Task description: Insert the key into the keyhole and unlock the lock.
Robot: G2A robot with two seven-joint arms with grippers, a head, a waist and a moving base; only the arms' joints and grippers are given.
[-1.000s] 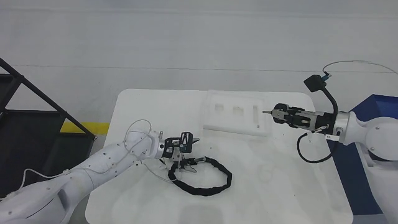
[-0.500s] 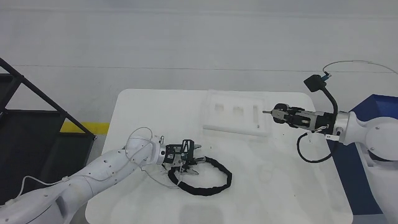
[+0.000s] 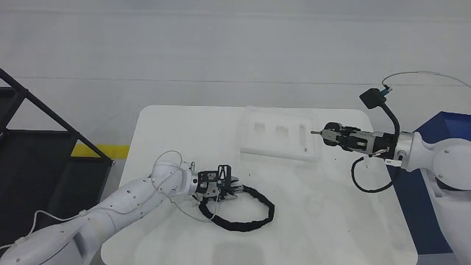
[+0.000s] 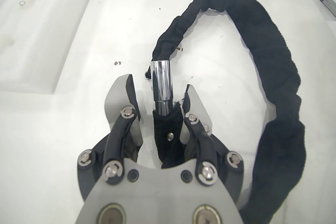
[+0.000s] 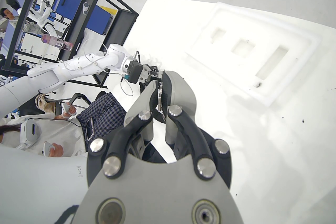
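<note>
Two grippers: left gripper (image 4: 158, 82) open, astride chrome lock barrel (image 4: 162, 78); right gripper (image 3: 327, 132) clamped on key (image 3: 316, 132) beside foam tray (image 3: 276, 147) edge; bare table (image 3: 331, 199) between.

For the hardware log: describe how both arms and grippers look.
The left arm and right arm are smooth white shells. The left gripper and right gripper have grey metal fingers, black linkages, silver pins. White wire loops by the left wrist, black cable by the right.

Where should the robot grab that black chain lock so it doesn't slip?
Grip the shiny metal cylinder at the end of the black fabric-covered chain lock, coming down from above. It lies flat on the white table, straight and hard, between the open fingers of the left gripper.
</note>
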